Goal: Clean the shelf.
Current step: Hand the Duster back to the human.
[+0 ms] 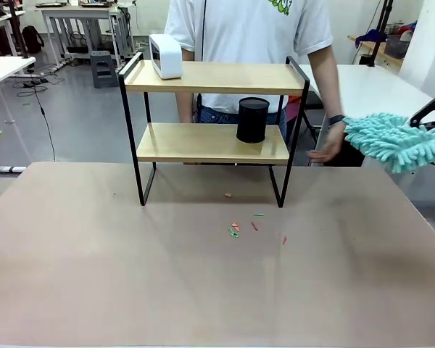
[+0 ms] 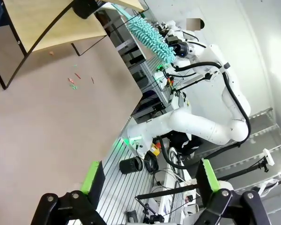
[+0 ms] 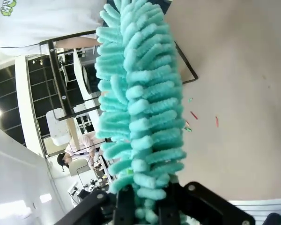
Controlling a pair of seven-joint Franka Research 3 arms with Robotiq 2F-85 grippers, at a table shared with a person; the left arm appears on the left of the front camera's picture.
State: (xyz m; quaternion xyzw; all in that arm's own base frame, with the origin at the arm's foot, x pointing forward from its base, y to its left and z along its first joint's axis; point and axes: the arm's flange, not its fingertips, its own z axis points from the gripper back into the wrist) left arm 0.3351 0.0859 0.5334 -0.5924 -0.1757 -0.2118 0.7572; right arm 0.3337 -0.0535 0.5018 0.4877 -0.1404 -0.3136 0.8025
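Right gripper (image 3: 143, 208) is clamped on the teal duster (image 1: 395, 141), held up off to the right of the shelf (image 1: 214, 130) mid-table, probably about to let go of the duster.

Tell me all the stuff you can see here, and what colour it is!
shelf: one, light wood boards in a black frame, far middle of the table.
clock-like box: one, white, top board, left end.
cup: one, black, lower board, right side.
scraps: several, red and green, on the table in front of the shelf.
table: one, pale brown.
duster: one, teal and fluffy, held up at the right.
person's hand: one, beside the shelf.
left tool: open, empty.
right tool: shut on the duster.
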